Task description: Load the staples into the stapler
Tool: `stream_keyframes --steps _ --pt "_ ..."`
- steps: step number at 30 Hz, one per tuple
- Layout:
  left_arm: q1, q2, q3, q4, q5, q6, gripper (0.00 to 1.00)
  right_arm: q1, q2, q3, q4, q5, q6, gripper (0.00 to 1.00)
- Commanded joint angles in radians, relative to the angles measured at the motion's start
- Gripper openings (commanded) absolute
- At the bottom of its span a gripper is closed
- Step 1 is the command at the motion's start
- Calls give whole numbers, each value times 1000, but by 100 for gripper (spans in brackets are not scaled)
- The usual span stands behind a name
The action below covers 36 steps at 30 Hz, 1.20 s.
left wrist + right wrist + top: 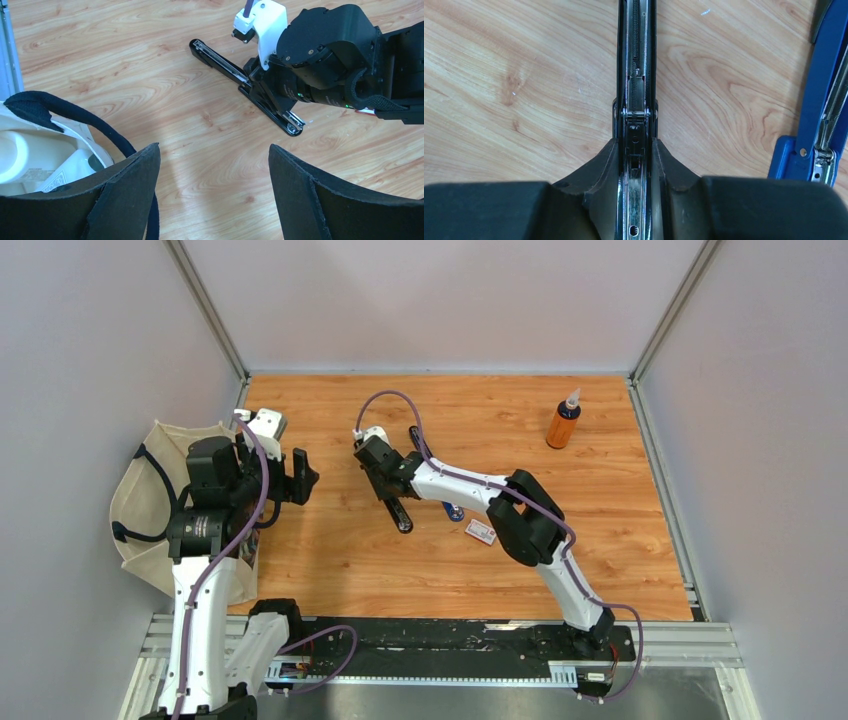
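Beside black stapler (636,90): blue stapler (819,90), seemingly open; staples box (481,532); bottle (563,423) apart

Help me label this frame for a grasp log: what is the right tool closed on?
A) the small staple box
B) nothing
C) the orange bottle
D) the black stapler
D: the right wrist view shows the right tool pinching the black stapler from both sides, while the orange bottle stands far off and the staple box lies on the table untouched.
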Motion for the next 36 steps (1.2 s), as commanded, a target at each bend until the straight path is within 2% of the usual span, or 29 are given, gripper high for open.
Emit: stream_keyframes --steps 1,7,17,23,36 --pt "7 -14 -6 26 15 4 87 -1 19 63 36 26 19 1" --pt "7 -12 -4 29 14 4 87 -13 28 70 35 9 19 8" --pt "7 -17 -10 31 17 4 88 -32 45 93 27 45 19 6" --pt "7 -15 -13 35 17 4 88 -41 45 93 29 32 14 8" --pt "7 -23 -19 37 15 4 88 -39 -7 85 36 -11 -40 46"
